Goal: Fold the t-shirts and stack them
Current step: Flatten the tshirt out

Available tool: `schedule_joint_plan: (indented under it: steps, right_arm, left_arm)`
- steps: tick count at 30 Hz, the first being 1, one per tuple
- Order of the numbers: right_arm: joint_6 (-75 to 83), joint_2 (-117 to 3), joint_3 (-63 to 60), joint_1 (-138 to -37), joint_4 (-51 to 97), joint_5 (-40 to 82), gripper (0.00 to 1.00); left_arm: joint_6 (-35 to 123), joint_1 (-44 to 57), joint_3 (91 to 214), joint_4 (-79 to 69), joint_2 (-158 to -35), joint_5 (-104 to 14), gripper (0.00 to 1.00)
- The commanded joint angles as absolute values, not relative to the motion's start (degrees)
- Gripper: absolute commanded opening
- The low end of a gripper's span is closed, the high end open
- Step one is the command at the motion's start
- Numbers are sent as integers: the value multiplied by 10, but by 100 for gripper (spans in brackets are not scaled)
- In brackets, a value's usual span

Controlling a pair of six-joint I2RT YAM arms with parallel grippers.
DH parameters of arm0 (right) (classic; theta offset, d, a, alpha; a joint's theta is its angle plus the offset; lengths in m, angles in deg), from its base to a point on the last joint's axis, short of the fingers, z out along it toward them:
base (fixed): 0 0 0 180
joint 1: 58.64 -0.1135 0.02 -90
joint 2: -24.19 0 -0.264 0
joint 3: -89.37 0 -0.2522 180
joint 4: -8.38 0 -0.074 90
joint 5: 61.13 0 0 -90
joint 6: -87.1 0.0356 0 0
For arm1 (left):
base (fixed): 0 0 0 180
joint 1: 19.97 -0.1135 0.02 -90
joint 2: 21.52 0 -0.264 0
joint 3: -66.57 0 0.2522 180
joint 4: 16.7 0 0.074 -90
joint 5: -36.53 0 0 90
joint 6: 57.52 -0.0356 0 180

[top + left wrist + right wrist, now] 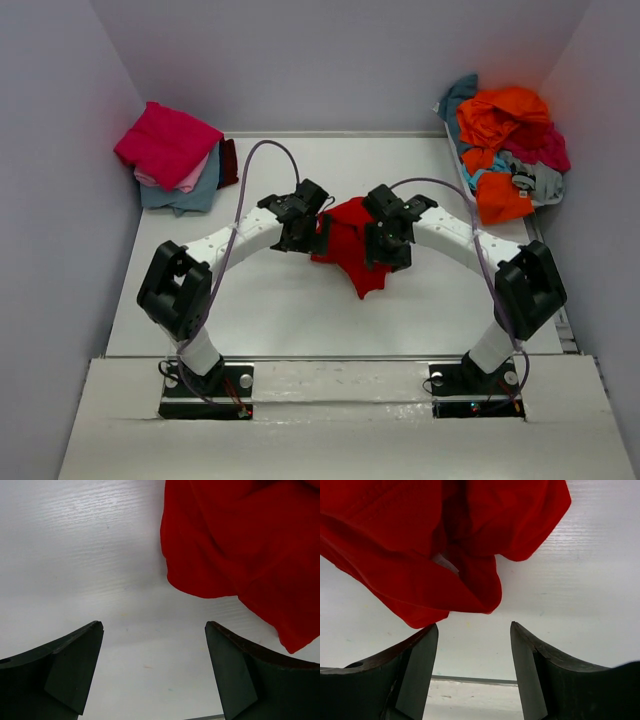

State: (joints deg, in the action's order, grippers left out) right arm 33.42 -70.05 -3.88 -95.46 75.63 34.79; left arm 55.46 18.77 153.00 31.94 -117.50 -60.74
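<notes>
Cloth sits bunched at the middle of the flat white table [270, 310]: a soft bright red t-shirt [350, 250], crumpled and unfolded, lying on the surface between the two arms' heads.

The left gripper [312, 230] hangs low at the shirt's left edge. In its wrist view the left gripper [154, 625] has its dark fingers [65, 665] spread wide with only bare table between them. The red shirt [240, 545] lies ahead and to the right, clear of both tips.

The right gripper [385, 245] is over the shirt's right side. Its wrist view shows the right gripper [474, 625] with a clear gap between the fingers [410, 670] and nothing clamped. A fold of the red shirt [420, 555] lies just ahead of one fingertip; whether it touches I cannot tell.

In the far left corner stands a folded stack of t-shirts [170, 150]: magenta on top, then pale pink and grey-blue, with maroon showing at its right side.

At the far right, what looks like a shallow pale tray [455, 150] holds a loose heap of t-shirts [505, 135]. Orange, teal, magenta and grey are tangled together and spill above its rim.
</notes>
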Motion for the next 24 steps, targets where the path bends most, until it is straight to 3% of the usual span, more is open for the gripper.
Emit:
schedule_joint_plan:
  steps: [1,12,17,21,24]
  right_arm:
    - [334,-717,-43,-955,718,333,63]
    - [317,-749,-50,-955,695,308,54]
    - [312,-756,-26,-955,710,310,33]
    - [304,-752,13,-955,751,326,9]
    - [300,-731,54,-955,781,339,7]
  left_arm:
    - [548,191,1553,338,-1176,-606,95]
    - [549,191,1552,339,-1173,-610,95]
    - [547,191,1550,337,-1172,-610,95]
    - [552,191,1539,326,-1167,-609,95]
    - [561,191,1524,306,-1157,-607,95]
